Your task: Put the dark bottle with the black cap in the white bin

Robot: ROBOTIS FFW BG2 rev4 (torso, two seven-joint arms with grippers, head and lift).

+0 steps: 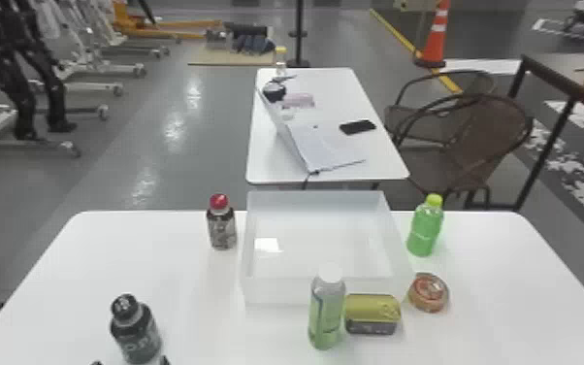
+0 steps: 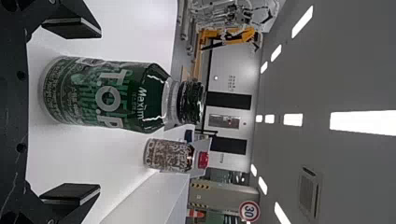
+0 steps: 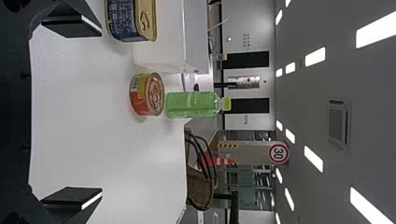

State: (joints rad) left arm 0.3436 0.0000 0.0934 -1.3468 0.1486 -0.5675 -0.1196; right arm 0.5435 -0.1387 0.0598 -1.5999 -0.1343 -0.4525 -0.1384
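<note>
"Where's the dark bottle (image 1: 136, 335)?"
"Upright on the surface (image 1: 58, 291), left of the white bin (image 1: 276, 292), near the left pincer (image 1: 130, 362), which is released."
"The right pincer (image 3: 101, 113)?"
"Released too, fingers wide apart."

The dark bottle (image 2: 107, 95) is deep green with big white letters. The bin (image 1: 276, 292) is white. The red-capped bottle (image 2: 166, 155) has brown and white squiggles.
</note>
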